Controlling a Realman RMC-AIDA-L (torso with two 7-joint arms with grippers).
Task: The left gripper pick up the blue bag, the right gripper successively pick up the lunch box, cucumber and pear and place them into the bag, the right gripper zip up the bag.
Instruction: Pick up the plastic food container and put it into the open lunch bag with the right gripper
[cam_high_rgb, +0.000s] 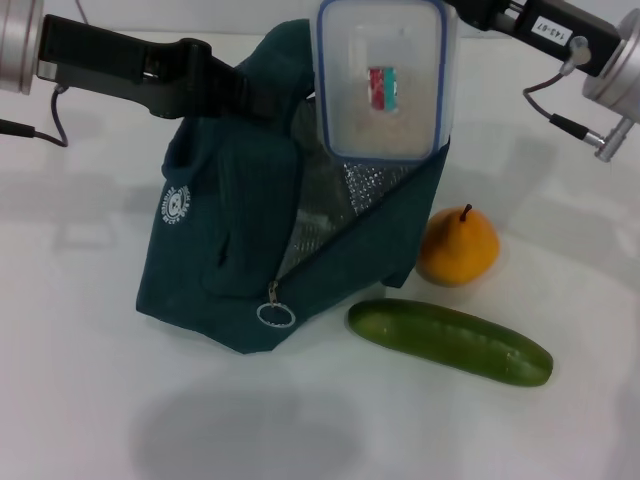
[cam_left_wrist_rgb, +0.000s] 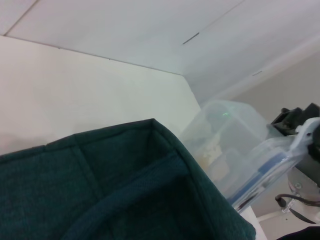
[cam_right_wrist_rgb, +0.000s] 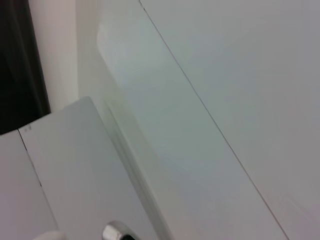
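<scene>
While gripping the upper back edge of the blue bag (cam_high_rgb: 240, 240), left hand (cam_high_rgb: 232, 88) closed on the fabric, arm reaching in from the left. Bag standing on the white surface (cam_high_rgb: 80, 400), mouth held open, foil lining showing, ring zipper pull (cam_high_rgb: 275, 314) hanging at the front near the base. Directly above the opening, lunch box (cam_high_rgb: 382, 78) tilted with its lid facing the camera, lower edge at the bag's rim. Held from the far upper corner by the right hand (cam_high_rgb: 462, 12), clamped on the box though fingertips hidden behind it. Right of the bag, pear (cam_high_rgb: 457, 246) upright just beside it; cucumber (cam_high_rgb: 449, 342) lying in front, close to the bag's lower corner.
</scene>
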